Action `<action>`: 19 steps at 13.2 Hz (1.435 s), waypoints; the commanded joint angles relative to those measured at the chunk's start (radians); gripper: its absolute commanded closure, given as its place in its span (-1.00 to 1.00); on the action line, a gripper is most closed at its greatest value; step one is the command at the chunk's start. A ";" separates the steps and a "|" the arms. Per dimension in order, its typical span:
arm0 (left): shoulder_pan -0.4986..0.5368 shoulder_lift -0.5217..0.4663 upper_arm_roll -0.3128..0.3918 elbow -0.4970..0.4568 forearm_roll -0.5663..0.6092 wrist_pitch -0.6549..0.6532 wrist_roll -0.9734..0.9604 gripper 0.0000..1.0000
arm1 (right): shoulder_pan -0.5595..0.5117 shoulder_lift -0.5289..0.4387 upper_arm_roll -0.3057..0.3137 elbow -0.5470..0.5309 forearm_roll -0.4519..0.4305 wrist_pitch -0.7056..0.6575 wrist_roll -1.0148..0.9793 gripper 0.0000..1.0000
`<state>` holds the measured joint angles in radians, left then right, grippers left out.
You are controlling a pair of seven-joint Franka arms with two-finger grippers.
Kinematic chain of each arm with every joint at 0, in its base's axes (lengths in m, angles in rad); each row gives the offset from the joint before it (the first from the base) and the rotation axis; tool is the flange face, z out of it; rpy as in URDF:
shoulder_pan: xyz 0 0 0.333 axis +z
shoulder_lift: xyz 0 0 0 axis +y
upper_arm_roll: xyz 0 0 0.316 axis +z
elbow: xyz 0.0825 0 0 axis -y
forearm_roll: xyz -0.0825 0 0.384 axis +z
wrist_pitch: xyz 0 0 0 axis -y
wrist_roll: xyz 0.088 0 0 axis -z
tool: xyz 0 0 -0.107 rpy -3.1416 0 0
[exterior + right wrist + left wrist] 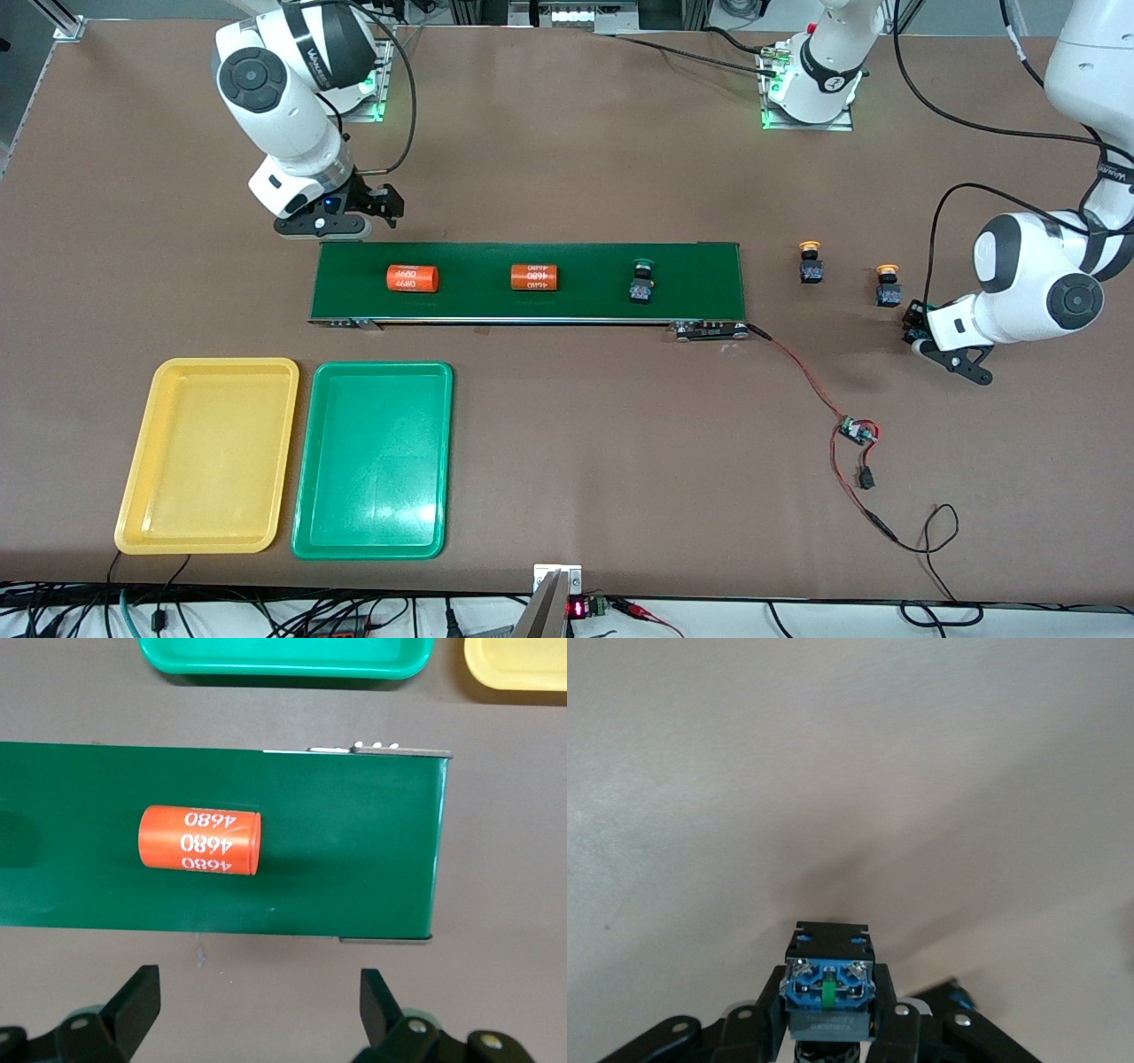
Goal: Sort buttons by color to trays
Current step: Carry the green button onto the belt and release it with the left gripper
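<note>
On the dark green conveyor belt (527, 282) lie two orange cylinders (413, 278) and a green-capped button (641, 283); two yellow-capped buttons (809, 263) stand off its left-arm end; nearer the camera — side by side — sit the yellow tray (209, 455) and green tray (373, 459).

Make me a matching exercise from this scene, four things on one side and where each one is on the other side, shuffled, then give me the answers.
Things
1. green-capped button
2. button in the left gripper
3. yellow tray
4. right gripper

Places
A. beside the green tray, at the right arm's end of the table
B. on the conveyor belt, toward the left arm's end
C. open above the table, by the belt's end near an orange cylinder
D. clamped between fingers, over bare table

Pairs: 1-B, 2-D, 3-A, 4-C
</note>
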<state>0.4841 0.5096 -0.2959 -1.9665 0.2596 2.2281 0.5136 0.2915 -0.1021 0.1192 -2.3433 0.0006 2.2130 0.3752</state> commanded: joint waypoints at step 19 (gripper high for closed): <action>-0.512 -0.096 -0.155 -0.045 -0.356 0.036 -0.856 0.99 | 0.084 0.096 0.013 0.002 0.018 0.146 0.163 -1.00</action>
<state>-0.0239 0.4080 -0.4567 -2.0092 -0.0864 2.2484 -0.3466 0.3504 -0.0382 0.1318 -2.3437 0.0076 2.3087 0.4839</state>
